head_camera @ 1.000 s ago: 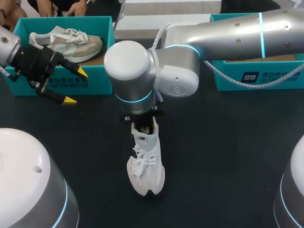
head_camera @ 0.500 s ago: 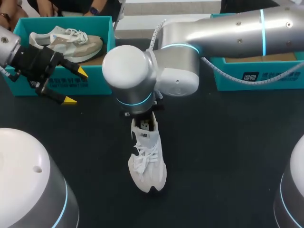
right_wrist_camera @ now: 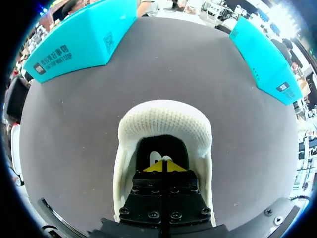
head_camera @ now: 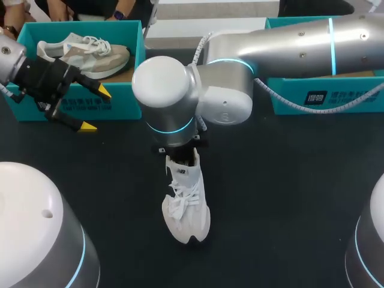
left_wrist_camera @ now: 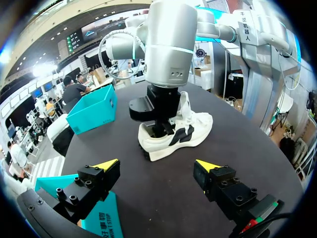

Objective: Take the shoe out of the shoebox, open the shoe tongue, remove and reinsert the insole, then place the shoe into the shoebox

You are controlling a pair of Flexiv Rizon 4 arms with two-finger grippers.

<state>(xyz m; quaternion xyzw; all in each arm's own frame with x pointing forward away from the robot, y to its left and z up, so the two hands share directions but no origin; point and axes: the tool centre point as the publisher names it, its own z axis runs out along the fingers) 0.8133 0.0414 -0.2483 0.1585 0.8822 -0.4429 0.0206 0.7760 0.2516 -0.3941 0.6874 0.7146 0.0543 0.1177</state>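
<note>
A white shoe (head_camera: 185,204) lies on the dark table, toe toward the near edge. From the right, my right arm reaches over its heel. In the right wrist view my right gripper (right_wrist_camera: 164,166) is shut, its yellow tips together inside the shoe's opening (right_wrist_camera: 163,144), just above a pale patch of insole; I cannot tell whether it pinches anything. My left gripper (head_camera: 93,109) hangs open and empty at the left, in front of the teal shoebox (head_camera: 123,90). In its own view the left gripper (left_wrist_camera: 157,164) faces the shoe (left_wrist_camera: 190,130) from a distance.
The left shoebox holds a beige shoe (head_camera: 87,53). A second teal shoebox (head_camera: 324,93) stands at the back right, under my right arm. My two arm bases fill the near corners.
The right wrist shifted slightly over the heel, and the shoe nudged a little to the right with it. The left arm stayed still.
</note>
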